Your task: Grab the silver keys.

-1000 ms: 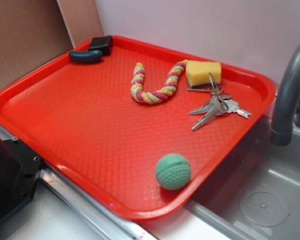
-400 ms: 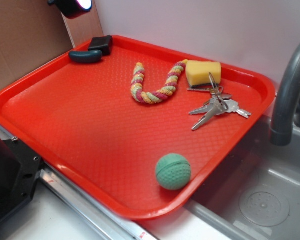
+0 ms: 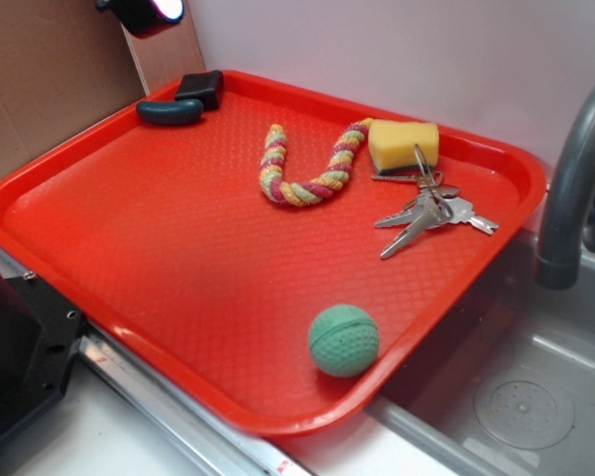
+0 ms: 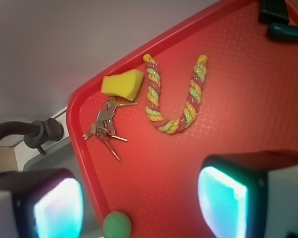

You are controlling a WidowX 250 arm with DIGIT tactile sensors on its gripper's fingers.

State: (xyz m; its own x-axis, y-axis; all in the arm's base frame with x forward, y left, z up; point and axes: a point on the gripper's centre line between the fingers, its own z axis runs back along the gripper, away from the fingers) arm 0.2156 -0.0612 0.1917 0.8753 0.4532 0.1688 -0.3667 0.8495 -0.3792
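Gripper (image 4: 139,198) just entered top-left, jaws spread, empty; approach begun. Shiny silver metal keys (image 3: 431,210) untouched on red plastic tray (image 3: 129,258).

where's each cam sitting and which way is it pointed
Exterior: set off the arm, above the red tray's near corner, looking down and across it toward the back wall; of the robot a dark piece shows at the top left edge and the black base at the lower left.
Wrist: rides on the arm, high over the tray, looking down; the gripper's two glowing fingers frame the bottom, wide apart and empty.
Shared: the silver keys, yellow sponge, braided rope, green ball and grey faucet.
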